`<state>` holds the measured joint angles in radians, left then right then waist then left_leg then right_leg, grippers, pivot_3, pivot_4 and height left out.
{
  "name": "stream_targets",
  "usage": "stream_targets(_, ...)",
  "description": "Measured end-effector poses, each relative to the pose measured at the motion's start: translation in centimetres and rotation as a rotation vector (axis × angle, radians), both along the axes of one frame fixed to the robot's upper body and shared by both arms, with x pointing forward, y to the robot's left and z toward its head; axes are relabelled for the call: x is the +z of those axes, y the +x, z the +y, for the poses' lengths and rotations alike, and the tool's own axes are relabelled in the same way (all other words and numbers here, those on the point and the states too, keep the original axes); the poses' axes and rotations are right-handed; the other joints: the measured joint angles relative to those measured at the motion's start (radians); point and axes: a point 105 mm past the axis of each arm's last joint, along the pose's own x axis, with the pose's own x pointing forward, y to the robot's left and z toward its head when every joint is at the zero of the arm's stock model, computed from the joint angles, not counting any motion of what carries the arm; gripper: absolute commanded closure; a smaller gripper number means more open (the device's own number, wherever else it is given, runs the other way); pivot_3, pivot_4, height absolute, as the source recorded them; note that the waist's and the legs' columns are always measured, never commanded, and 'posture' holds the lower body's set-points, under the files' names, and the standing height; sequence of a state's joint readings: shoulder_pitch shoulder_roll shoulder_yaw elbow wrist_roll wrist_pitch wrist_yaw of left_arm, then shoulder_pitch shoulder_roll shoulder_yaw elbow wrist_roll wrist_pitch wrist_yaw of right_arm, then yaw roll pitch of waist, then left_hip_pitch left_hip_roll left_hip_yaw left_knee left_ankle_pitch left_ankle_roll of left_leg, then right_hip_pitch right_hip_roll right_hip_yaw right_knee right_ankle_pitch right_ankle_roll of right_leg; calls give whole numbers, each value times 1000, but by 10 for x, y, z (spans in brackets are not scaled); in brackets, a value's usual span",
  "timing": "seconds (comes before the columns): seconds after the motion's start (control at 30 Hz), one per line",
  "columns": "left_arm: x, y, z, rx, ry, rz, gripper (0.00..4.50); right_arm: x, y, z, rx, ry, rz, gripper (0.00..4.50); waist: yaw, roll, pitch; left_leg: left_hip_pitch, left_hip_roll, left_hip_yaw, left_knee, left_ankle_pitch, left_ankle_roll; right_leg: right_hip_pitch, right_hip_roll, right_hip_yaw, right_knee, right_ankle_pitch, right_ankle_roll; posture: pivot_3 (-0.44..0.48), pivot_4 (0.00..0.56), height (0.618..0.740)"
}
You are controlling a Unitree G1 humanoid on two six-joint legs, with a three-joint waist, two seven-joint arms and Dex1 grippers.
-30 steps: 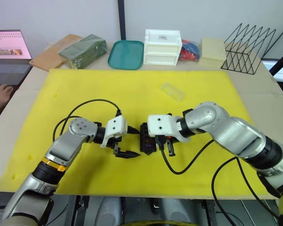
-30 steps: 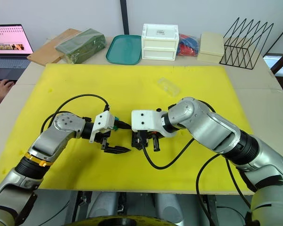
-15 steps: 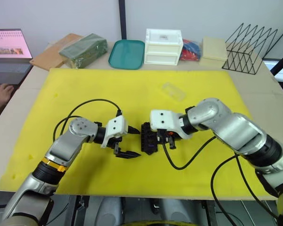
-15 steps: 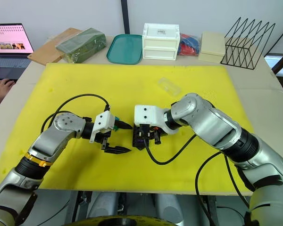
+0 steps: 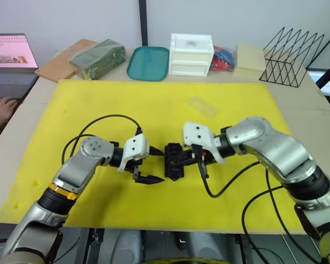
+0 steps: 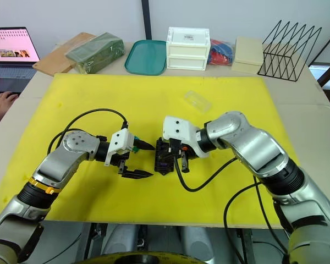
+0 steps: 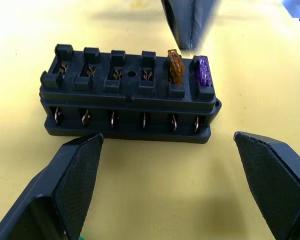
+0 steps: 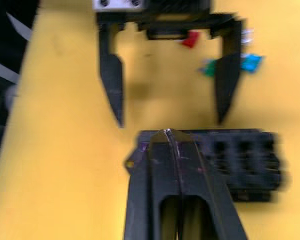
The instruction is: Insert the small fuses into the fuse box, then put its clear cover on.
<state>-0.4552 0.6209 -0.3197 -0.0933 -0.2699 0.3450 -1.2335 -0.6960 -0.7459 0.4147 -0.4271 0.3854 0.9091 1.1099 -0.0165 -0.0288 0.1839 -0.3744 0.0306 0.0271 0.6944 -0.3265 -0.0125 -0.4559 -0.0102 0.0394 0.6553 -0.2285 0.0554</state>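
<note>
The right gripper (image 8: 167, 137) is hanging just over the near end of the fuse box (image 7: 127, 97) with its two black fingers pinched together tip to tip, nothing showing between them, while the left gripper (image 6: 138, 160) is waiting spread wide beside the box's other side, its fingertips pointing at the block without touching it. The box is sitting on the yellow mat (image 5: 99, 104) between the two arms, and two fuses are already standing in its end slots, an amber one (image 7: 175, 65) and a purple one (image 7: 201, 70); the other slots are showing bare metal clips. Loose small fuses, red (image 8: 191, 38), green (image 8: 208, 67) and teal (image 8: 251, 62), are lying on the mat beyond the left gripper. The clear cover (image 6: 197, 101) is resting well apart, farther up the mat. To my eye, the next fuse wants picking by its plastic head, blades straight down, with the left fingers closing on the block first so it isn't skidding under the push
</note>
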Motion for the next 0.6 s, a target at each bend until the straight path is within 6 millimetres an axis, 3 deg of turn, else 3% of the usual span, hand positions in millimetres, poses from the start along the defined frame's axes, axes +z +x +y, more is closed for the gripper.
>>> stream_targets(0.3,0,0,0,0,1,0,0,2,0,-1,11,51,-19,4470,0,0,0,0,0,0,0,0,0,0,0,0,0,0,0,0,150,740)
stream_targets(0.6,0,1,1,7,6,13,0,-9,2,-4,14,36,-30,4470,0,0,0,1,0,0,0,0,0,1,0,0,0,0,0,0,150,740)
